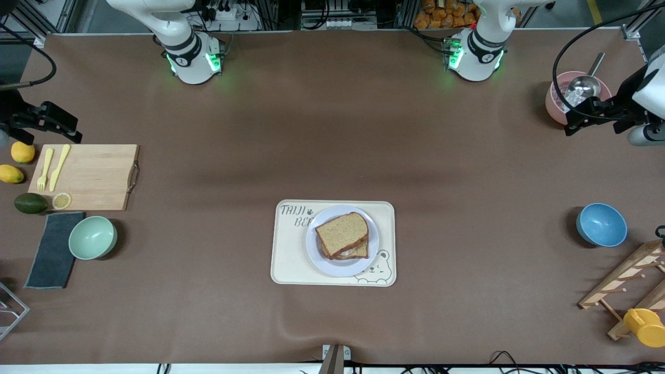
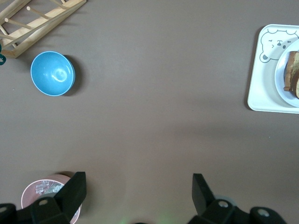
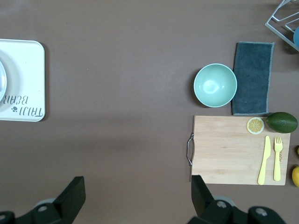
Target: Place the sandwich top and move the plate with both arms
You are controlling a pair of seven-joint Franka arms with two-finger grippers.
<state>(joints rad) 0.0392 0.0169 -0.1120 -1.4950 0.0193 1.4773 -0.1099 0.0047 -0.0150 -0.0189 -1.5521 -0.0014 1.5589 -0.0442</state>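
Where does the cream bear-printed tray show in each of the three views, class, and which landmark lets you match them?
Front view: the tray lies at the table's middle, bearing the plate.
Left wrist view: its bear-face corner shows at the picture's edge.
Right wrist view: its lettered corner shows at the picture's edge.
Shared landmark: the plate's rim on the tray.
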